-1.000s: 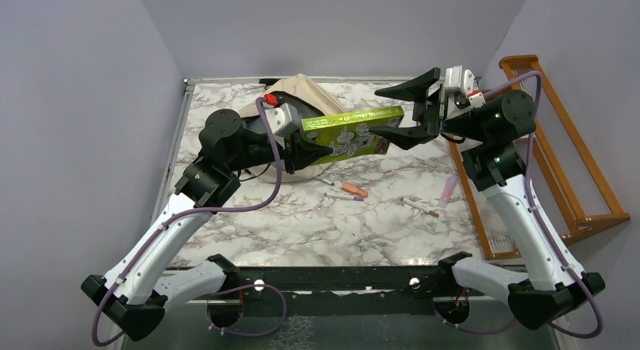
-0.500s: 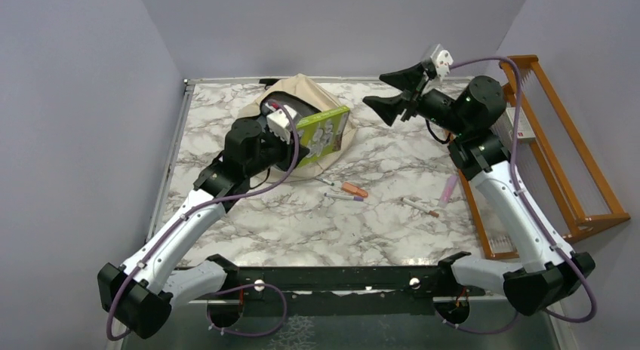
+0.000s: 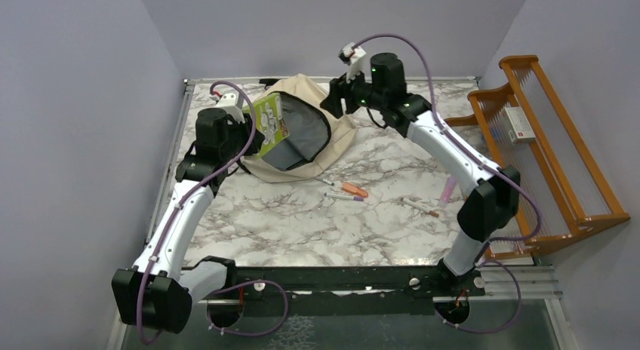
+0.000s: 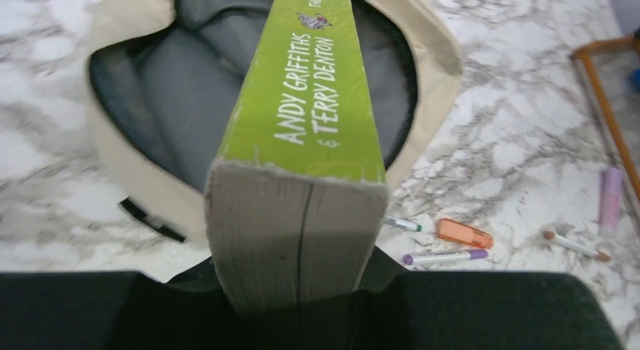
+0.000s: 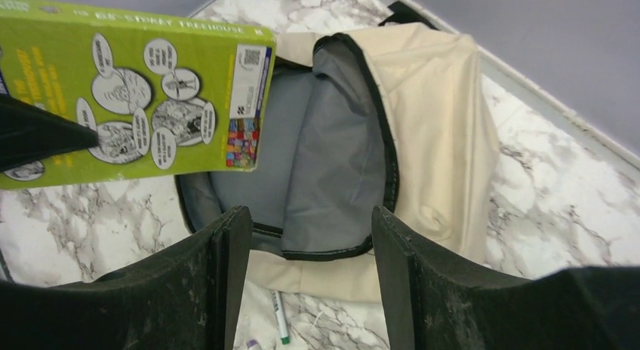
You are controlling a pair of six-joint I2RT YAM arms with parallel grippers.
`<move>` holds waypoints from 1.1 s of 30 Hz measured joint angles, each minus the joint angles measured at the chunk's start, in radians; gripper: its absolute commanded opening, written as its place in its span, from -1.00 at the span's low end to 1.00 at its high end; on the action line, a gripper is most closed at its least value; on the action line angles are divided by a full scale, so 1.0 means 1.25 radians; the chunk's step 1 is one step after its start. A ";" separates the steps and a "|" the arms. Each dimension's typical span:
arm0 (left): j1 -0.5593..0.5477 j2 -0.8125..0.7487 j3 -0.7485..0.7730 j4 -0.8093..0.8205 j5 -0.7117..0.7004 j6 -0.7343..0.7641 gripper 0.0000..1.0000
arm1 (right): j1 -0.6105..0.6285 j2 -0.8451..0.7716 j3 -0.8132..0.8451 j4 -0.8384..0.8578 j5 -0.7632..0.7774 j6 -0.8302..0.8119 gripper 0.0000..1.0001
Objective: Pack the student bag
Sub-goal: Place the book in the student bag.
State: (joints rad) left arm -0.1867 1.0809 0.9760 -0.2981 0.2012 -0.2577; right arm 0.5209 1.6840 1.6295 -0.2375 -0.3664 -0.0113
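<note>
The student bag (image 3: 332, 139), beige with black trim, lies at the back of the table with its mouth open and its grey lining (image 3: 302, 135) showing. My left gripper (image 3: 253, 135) is shut on a thick green book (image 3: 270, 121) and holds it on edge at the left rim of the bag's mouth. In the left wrist view the book's spine (image 4: 309, 101) points over the grey lining (image 4: 173, 93). My right gripper (image 3: 333, 101) is open and empty, hovering over the bag's far right rim. In the right wrist view (image 5: 309, 222) it looks down on the bag (image 5: 441, 116) and the book (image 5: 136, 93).
An orange marker (image 3: 353, 189), a purple marker (image 3: 343, 197), a thin pen (image 3: 324, 182), a brown-tipped marker (image 3: 420, 207) and a pink marker (image 3: 448, 190) lie on the marble table in front of the bag. A wooden rack (image 3: 562, 146) stands along the right edge.
My left arm has swung the book left and tipped it on edge at the bag's left rim. My right arm has moved left over the bag. The bag's mouth now gapes.
</note>
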 measured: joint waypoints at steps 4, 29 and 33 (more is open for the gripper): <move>0.028 -0.002 0.023 -0.058 -0.101 -0.026 -1.00 | 0.063 0.114 0.087 -0.047 0.046 -0.023 0.26; 0.038 -0.104 0.059 -0.130 -0.325 -0.027 -1.00 | 0.237 0.590 0.397 -0.128 0.372 -0.235 0.40; 0.038 -0.104 0.052 -0.130 -0.316 -0.027 -1.00 | 0.250 0.608 0.396 -0.102 0.435 -0.279 0.41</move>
State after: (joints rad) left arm -0.1387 0.9504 1.0412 -0.4603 -0.1940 -0.2916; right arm 0.8337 2.4443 2.1242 -0.3645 0.1772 -0.3595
